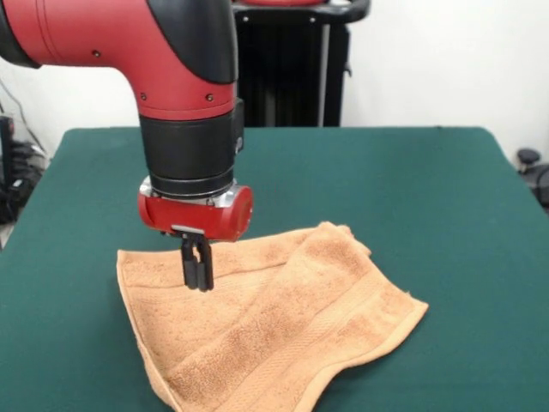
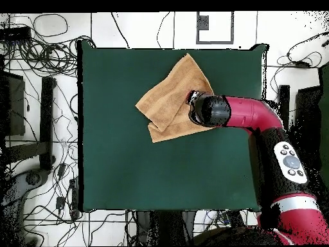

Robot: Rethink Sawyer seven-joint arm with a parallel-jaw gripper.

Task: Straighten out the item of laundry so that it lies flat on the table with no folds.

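Note:
The orange-tan towel [image 1: 274, 335] lies on the green table [image 1: 412, 172] near the front edge, rumpled, with one side folded over itself and a crease running across it. In the overhead view the towel [image 2: 172, 100] sits turned like a diamond in the upper middle of the table [image 2: 128, 161]. My gripper [image 1: 198, 275] points straight down over the towel's far left corner, fingers together, tips several centimetres above the cloth. No cloth is pinched. In the overhead view the wrist [image 2: 209, 109] covers the towel's right edge and hides the fingers.
The robot's black pedestal [image 1: 292, 69] stands behind the table's far edge. The towel's near edge reaches the bottom of the front view. Cables [image 2: 38, 77] and stands lie on the floor around the table. Bare green cloth spreads to the right [image 1: 463, 257].

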